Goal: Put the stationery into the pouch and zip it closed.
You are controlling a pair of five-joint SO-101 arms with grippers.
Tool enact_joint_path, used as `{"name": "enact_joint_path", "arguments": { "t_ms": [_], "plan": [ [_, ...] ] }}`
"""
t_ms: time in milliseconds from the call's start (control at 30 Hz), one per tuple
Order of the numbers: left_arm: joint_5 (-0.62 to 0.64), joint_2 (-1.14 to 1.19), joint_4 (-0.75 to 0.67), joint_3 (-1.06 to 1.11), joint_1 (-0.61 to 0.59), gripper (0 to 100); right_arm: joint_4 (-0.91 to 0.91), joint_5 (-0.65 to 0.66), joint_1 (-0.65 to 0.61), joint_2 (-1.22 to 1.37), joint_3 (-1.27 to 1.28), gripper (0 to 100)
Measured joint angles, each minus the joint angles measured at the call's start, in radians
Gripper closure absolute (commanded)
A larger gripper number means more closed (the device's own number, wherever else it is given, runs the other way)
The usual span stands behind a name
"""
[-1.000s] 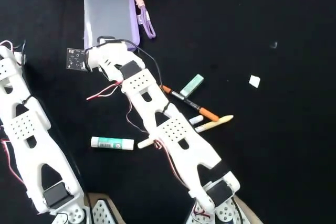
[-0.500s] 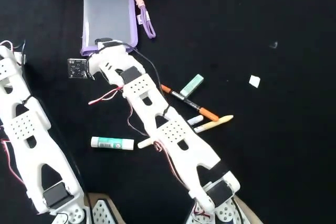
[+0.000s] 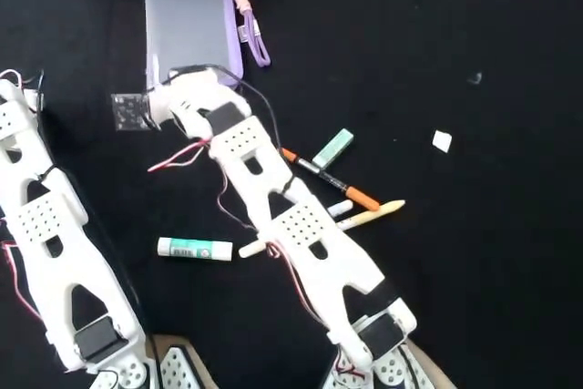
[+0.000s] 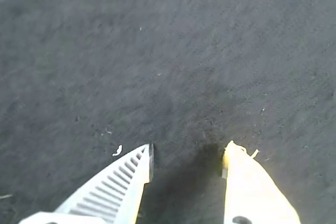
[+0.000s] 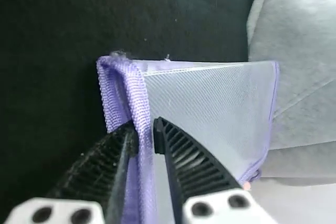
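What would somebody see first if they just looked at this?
Probably the purple pouch at the table's far edge, with the right claw pinching its purple trim. Next comes the stationery scattered on the black table: an orange pen beside that arm and a glue stick between the two arms.

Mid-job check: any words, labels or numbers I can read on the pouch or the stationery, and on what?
No text is readable.
On the glue stick: green print on the label, too small to read.
On the pouch and the orange-tipped pen: no print visible.
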Motion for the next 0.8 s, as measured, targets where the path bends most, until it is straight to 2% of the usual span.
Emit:
{"name": "enact_joint_path", "arguments": {
  "t_ms": [467, 800],
  "plan": [
    [0.003, 0.002, -0.002, 0.000, 0.000, 77, 0.514, -0.041, -0.040, -0.330, 0.000, 98.8],
    [0.003, 0.002, -0.002, 0.000, 0.000, 77, 0.838, -0.084, -0.043, -0.690, 0.000, 98.8]
  ]
}}
